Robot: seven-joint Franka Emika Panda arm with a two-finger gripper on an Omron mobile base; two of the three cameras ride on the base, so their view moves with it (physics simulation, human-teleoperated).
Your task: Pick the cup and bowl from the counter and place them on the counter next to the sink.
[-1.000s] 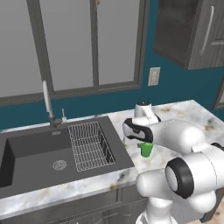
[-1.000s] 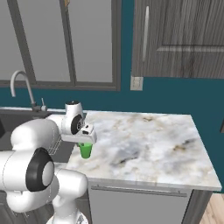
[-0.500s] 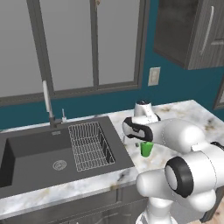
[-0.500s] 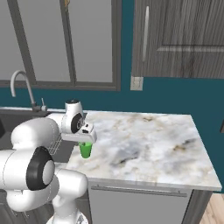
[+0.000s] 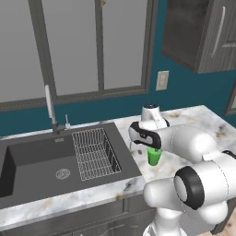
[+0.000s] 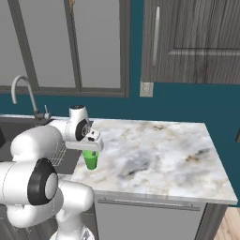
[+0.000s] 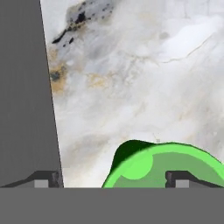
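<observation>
One green cup (image 5: 154, 156) stands upright near the counter's (image 6: 159, 154) front edge, beside the sink (image 5: 41, 161). I see my gripper (image 7: 111, 183) spread wide, released above it.

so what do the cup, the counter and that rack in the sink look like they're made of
Cup: probably plastic, flat uniform bright green. Counter: marble-look stone, white-grey with tan veins. Rack: thin metal wire, a pale grid over the dark sink.

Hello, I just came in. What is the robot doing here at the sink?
The robot arm holds its gripper low over a small green cup. The cup stands upright on the marble counter, just right of the sink. The fingers are spread wide, one outside the cup and the other over its opening, so the cup looks released.
</observation>
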